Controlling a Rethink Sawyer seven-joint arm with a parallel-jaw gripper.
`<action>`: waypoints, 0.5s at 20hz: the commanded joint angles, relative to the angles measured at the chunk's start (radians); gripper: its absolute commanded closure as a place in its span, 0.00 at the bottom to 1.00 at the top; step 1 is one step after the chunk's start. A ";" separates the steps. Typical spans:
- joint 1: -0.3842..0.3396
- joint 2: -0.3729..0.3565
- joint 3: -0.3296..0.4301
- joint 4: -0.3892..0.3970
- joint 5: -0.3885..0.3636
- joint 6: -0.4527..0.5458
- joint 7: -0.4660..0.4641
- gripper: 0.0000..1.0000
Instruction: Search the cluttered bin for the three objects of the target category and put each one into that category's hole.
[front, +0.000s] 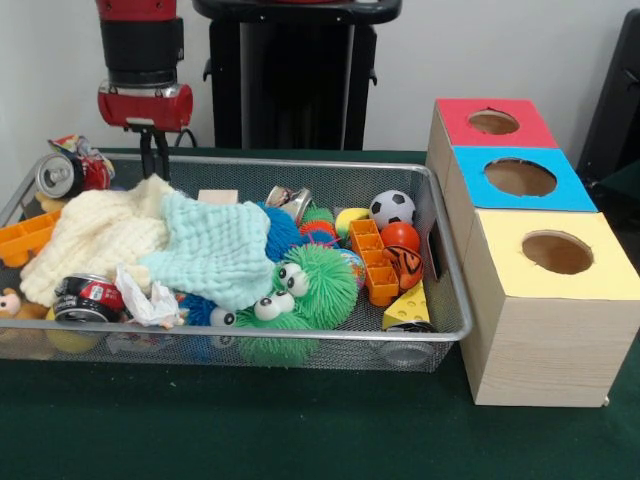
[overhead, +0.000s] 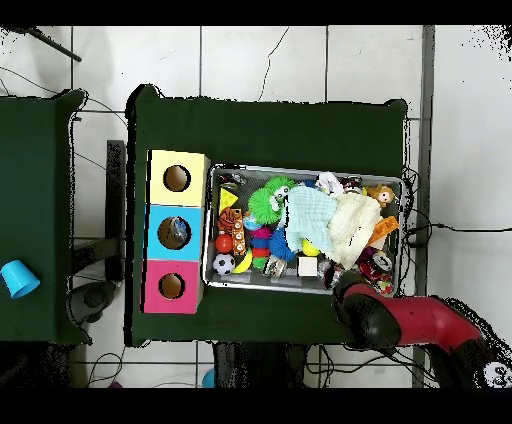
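Filling the lower left of the front view, the wire bin (front: 445, 250) holds a heap of clutter; a pale yellow cloth (front: 95, 235) and a mint cloth (front: 225, 250) lie draped over its left and middle, the mint one overlapping the yellow; below them sit green fuzzy toys with googly eyes (front: 300, 295); toward the bin's right end lie a soccer ball (front: 392, 207), an orange ball (front: 400, 236), an orange block (front: 372, 260) and a yellow cheese wedge (front: 408, 305); crushed cans show at lower left (front: 88, 298) and at the far left corner (front: 68, 172); to the right of the bin, just beside it, stands a row of three wooden boxes, each with a round hole, topped red (front: 495, 122), blue (front: 520, 178) and yellow (front: 556, 252); all rest on a dark green surface (front: 250, 420); at upper left the red and black arm hangs over the bin's far left corner, its pincer (front: 153, 155) above the rim, and whether it is open or closed I cannot tell.
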 joint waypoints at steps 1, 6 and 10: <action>-0.011 -0.249 0.137 0.111 0.206 0.247 -0.113 1.00; 0.002 -0.289 0.139 0.122 0.240 0.273 -0.112 1.00; 0.013 -0.335 0.143 0.133 0.277 0.303 -0.107 1.00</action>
